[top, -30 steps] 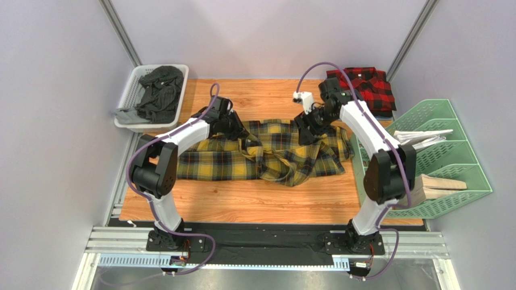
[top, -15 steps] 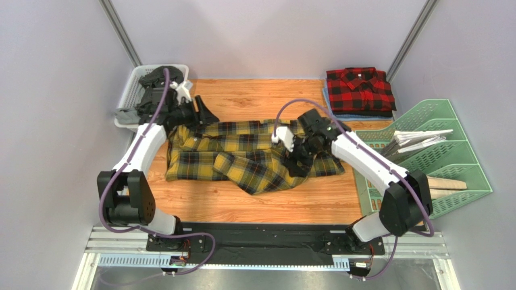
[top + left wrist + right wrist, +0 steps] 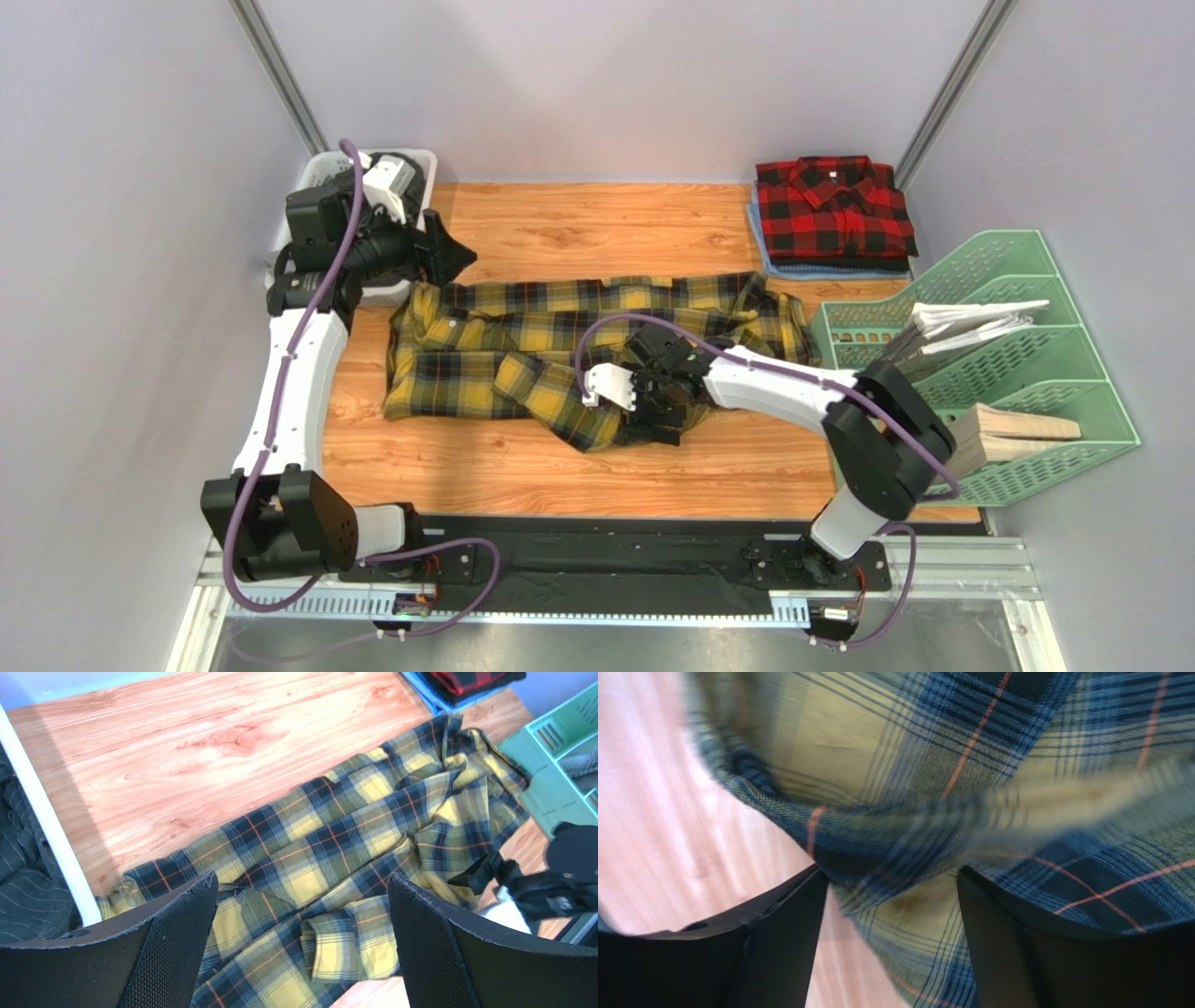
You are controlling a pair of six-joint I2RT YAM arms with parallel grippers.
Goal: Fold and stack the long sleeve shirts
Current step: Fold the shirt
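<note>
Though the table (image 3: 617, 224) gives room to work, the yellow shirt (image 3: 477, 336) lies across its middle in a rumpled band running left to right. A sleeve (image 3: 554, 392) is thrown slantwise over its near half, so it is not yet flat enough to fold. The red shirt (image 3: 835, 207) sits folded at the far right corner, well apart, and looks to be the top of the stack. The left gripper (image 3: 452, 249) hangs above the far left end of the yellow shirt, jaws wide apart and empty. The right gripper (image 3: 657, 409) is low at the shirt's near edge, its fingers (image 3: 780, 938) apart with a fold of cloth bunched in the gap, not visibly pinched. To do this step well, I judge the right should close on one layer of that edge only. The left should then come down on the far left end, and both should draw outward evenly so the body flattens before the cuff (image 3: 337, 945) is laid in.
</note>
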